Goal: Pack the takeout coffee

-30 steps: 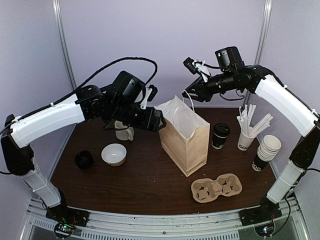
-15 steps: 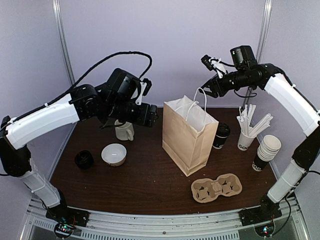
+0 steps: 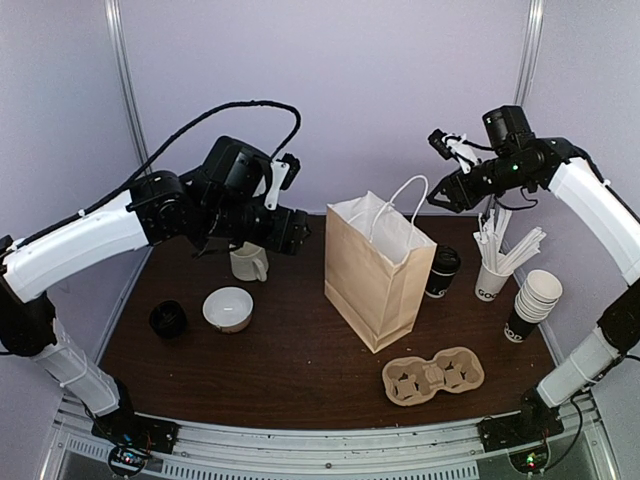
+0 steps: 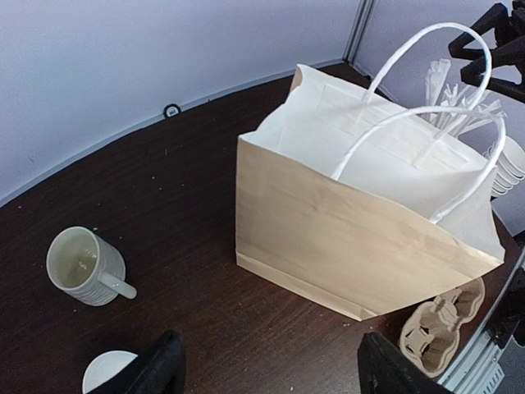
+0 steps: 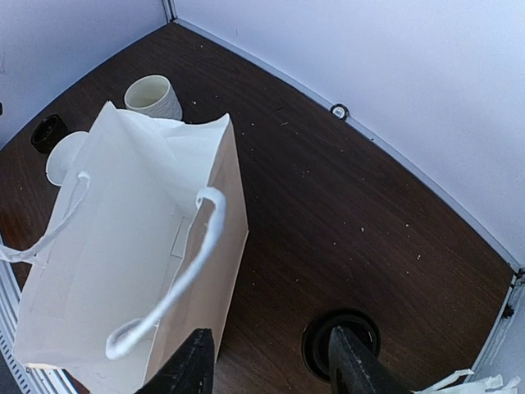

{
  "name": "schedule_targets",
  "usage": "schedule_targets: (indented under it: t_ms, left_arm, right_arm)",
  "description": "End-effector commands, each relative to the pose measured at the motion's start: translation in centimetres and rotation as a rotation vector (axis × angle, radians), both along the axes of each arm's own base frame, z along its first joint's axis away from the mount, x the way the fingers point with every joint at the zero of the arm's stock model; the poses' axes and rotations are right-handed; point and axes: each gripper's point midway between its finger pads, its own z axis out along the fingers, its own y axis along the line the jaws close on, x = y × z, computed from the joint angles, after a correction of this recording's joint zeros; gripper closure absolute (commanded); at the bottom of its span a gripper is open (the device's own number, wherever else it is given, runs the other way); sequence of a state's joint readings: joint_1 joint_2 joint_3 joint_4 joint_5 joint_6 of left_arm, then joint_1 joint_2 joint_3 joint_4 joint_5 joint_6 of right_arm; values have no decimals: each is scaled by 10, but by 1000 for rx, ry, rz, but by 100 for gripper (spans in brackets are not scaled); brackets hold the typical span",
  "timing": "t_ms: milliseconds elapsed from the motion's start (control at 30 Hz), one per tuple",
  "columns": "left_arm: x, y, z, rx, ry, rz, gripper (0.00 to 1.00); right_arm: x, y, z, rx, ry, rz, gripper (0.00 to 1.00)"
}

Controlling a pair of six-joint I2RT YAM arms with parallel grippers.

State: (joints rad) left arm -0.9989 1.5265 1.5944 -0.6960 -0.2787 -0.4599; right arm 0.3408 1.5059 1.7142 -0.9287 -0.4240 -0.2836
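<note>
Bag open, coffee not yet packed

The black paper cup with its black dome lid (image 3: 441,270) sits on the desk (image 3: 300,370) just beside the upright brown paper bag (image 3: 372,275). My left pincer (image 4: 275,363) and right pincer (image 5: 271,361) hang spread and empty, so grasping and bagging remain.

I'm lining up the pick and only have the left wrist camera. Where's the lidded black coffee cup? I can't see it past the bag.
Observer: The takeout coffee stands upright on the table, close by the right side of the paper bag, which hides it from you.
Operator: Is the right gripper holding the bag's handle?
Observer: No. The right gripper is open with nothing between its fingers; the white handle loops free beside it.
Operator: What's below it?
Observer: Its wrist view shows the cup's black lid down on the table, partly behind one finger, next to the bag.
</note>
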Motion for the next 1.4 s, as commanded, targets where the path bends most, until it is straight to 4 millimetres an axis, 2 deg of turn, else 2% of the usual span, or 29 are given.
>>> schedule_targets:
  t_ms: [0,67,167,367,567,700,900,1067,1133,1367]
  left_arm:
    - [-20,-39,30,-160,-47,-111,24]
    - [-28,-56,31,-156,-57,-147,23]
    - [-31,-71,23,-145,-43,-169,23]
    - [-29,-75,14,-139,-29,-165,23]
    - [-35,-82,19,-180,-14,-205,23]
    - [-30,-71,21,-160,-46,-161,22]
    - [-24,-54,25,-144,-75,-90,22]
    - [-10,-38,27,-81,-122,6,19]
    - [-2,-31,29,-40,-153,46,18]
    - [15,-39,23,1,-114,20,19]
  right_arm:
    - [-13,-12,-6,-23,11,-15,50]
    - [-19,-15,-19,-48,29,-4,50]
    - [-25,-22,-36,-97,36,-1,50]
    - [-36,-28,-71,-170,68,46,53]
    - [-65,-2,-112,-91,147,237,53]
    - [-85,28,-127,-50,209,349,54]
    - [-104,71,-132,-55,223,475,56]
    - [-107,95,-125,12,260,524,56]
    - [-107,96,-126,12,278,524,57]
    - [-123,78,-125,-37,260,520,56]
